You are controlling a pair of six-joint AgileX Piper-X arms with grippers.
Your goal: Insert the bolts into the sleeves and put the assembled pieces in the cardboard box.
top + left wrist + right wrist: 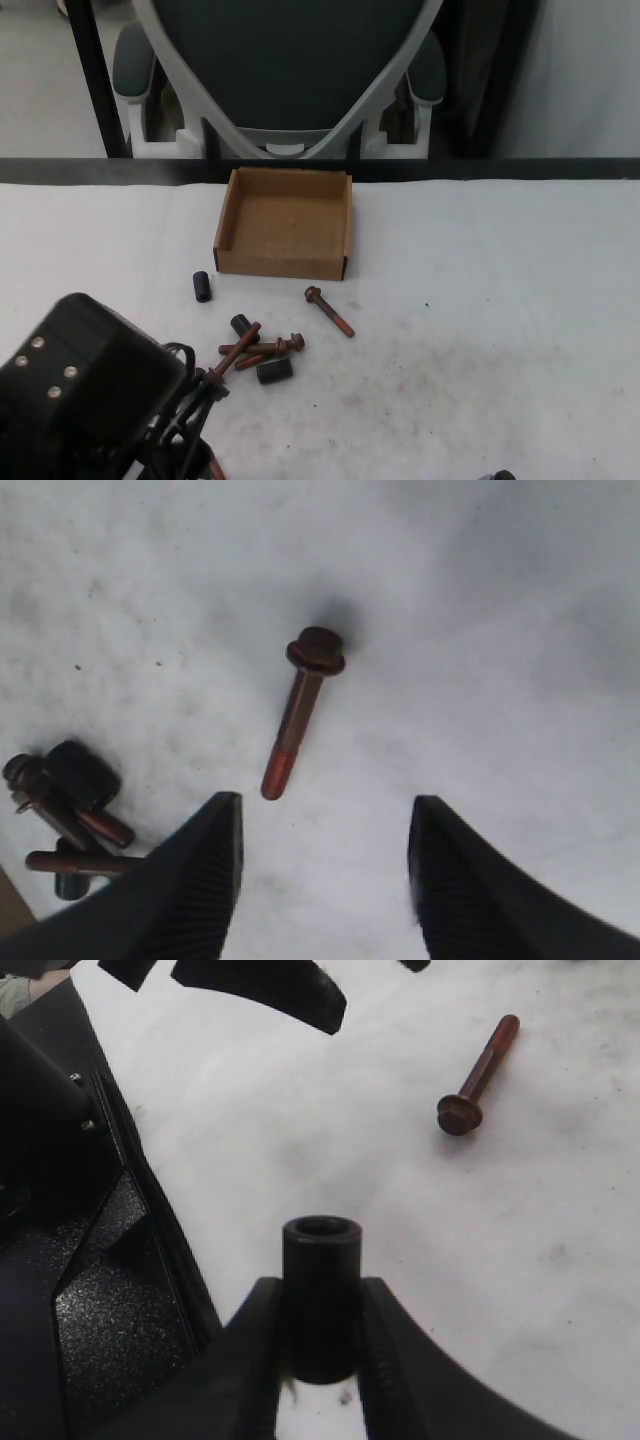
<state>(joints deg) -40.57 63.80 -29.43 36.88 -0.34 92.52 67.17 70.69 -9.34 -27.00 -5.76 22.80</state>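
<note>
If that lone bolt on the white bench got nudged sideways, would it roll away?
Probably it would roll, but in a curve: the bolt has a round shaft and a wider head, so it should swing around the thin shaft end. It looks like solid metal, so likely stiff and heavy for its size.

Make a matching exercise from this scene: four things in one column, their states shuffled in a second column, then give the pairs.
Things:
1. cardboard box
2. lone bolt
3. left hand
4. right hand

States:
A. shut on a black sleeve
B. open, holding nothing
C. brown, open at the top
D. reddish, lying flat

Pairs: 1-C, 2-D, 3-B, 4-A
</note>
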